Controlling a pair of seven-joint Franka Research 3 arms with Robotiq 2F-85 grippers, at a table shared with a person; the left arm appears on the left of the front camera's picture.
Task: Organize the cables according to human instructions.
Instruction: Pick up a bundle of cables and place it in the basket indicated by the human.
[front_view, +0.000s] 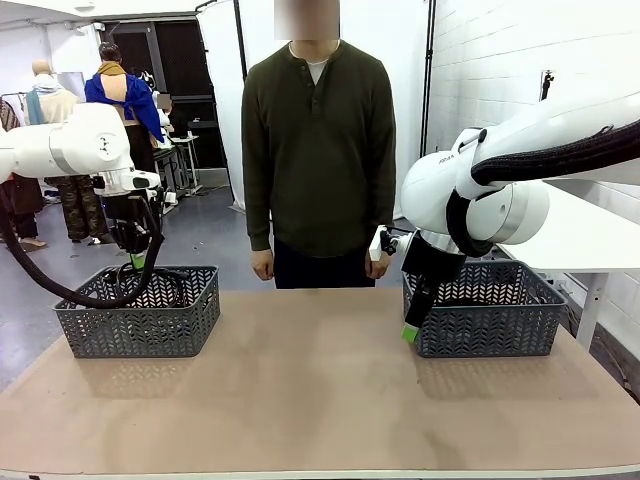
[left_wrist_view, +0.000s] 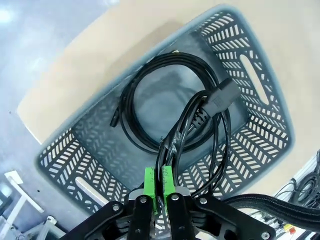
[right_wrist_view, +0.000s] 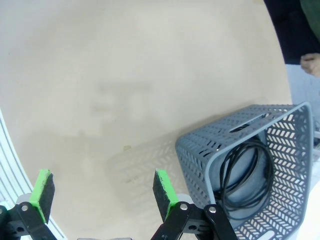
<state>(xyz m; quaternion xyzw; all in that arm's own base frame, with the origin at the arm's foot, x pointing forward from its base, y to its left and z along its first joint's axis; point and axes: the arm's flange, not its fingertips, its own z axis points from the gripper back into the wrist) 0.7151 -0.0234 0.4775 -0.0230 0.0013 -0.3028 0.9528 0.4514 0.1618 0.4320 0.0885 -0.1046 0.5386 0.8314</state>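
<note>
Left gripper (left_wrist_view: 158, 186) is clamped on a bundle of cord strands, green pads nearly touching. In the left wrist view the held cable (left_wrist_view: 192, 130) rises from the pads at bottom centre toward upper right, ending in a black plug (left_wrist_view: 221, 96) right of centre.

Key relation: the held cable hangs directly over the left basket (left_wrist_view: 260, 80), which sits square under the claw. A 2nd coiled cable (left_wrist_view: 132, 107) lies flat on the basket floor, centre-left of frame, its small plug end at the left. Held strands run bottom to upper right and cross the lying coil's right side. I can't tell whether the held loops touch that coil or hang clear of it.

In the front view the left gripper (front_view: 137, 258) sits at left of frame, just above the basket's (front_view: 140, 330) far rim.

Right gripper (right_wrist_view: 102, 192) is wide open, holding nothing, pointed at bare table (right_wrist_view: 125, 75). The right basket (right_wrist_view: 200, 165) is at lower right of its wrist view, with a coiled cable (right_wrist_view: 245, 175) inside, off to the right of the open claw.

Judgement: the next move is the left arm's, a straight drop or lift along the vertical. The right arm is well apart from the left basket and looks idle. The person (front_view: 318, 150) stands at the far side, hands down.
</note>
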